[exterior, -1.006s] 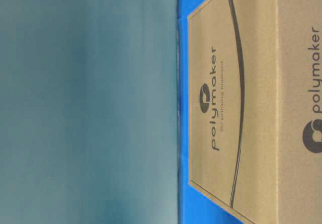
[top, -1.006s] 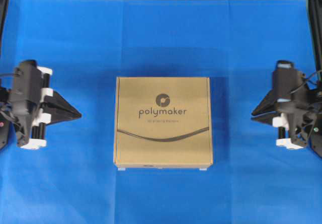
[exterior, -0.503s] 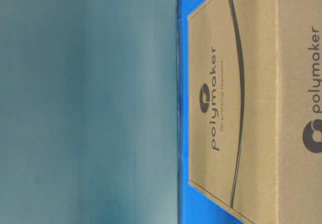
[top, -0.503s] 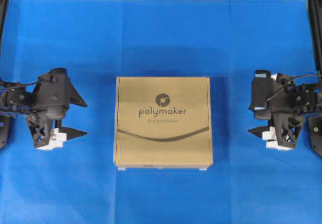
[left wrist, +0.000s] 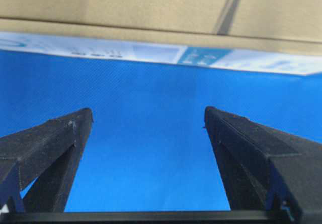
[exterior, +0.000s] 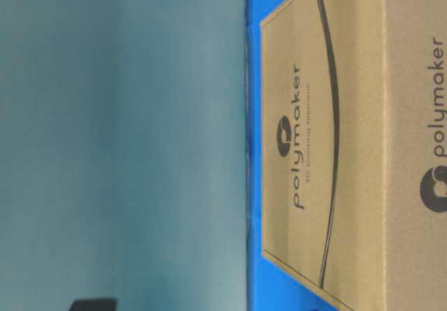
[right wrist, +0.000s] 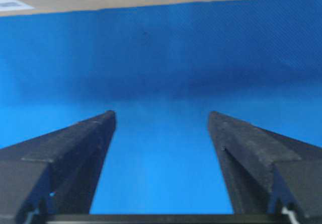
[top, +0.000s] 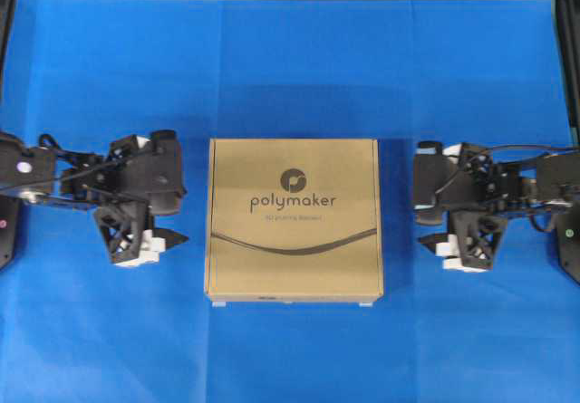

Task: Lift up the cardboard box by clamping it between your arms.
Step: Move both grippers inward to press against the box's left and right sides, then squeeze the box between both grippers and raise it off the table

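Cardboard box | between left gripper, right gripper (untouched) | jaws spread

Left arm extends level from the left edge; its end effector points inward, fingers spread wide apart, nothing between them. Right arm mirrors it from the right edge; its end effector likewise points inward, fingers wide apart, gripping nothing.

Even bright light, soft focus throughout.
Cardboard box is casting faint shadow; beyond the jaws, cloth is blurring.
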Controlling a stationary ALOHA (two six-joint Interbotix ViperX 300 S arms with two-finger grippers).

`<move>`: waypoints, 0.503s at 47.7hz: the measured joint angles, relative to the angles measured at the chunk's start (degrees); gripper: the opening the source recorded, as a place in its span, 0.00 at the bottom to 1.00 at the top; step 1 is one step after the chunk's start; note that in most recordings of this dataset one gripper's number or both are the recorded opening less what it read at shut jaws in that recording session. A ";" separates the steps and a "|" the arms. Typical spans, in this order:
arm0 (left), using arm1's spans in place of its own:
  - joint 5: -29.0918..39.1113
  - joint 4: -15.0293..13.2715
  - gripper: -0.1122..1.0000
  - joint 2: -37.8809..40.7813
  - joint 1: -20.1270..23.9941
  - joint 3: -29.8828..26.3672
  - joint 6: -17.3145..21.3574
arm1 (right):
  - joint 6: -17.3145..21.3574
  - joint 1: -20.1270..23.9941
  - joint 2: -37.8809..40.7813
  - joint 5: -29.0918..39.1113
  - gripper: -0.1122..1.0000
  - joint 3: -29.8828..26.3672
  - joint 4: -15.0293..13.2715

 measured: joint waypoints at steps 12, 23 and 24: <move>-0.70 -0.09 0.89 4.92 0.00 -3.08 0.00 | -1.05 0.00 6.86 -5.19 1.00 -3.69 0.00; -0.79 0.00 0.89 7.12 0.09 -5.01 0.18 | -1.32 0.00 12.04 -6.15 1.00 -7.65 0.00; -0.79 -0.09 0.89 7.29 0.09 -5.10 0.35 | -1.32 0.00 12.39 -6.15 1.00 -7.91 0.00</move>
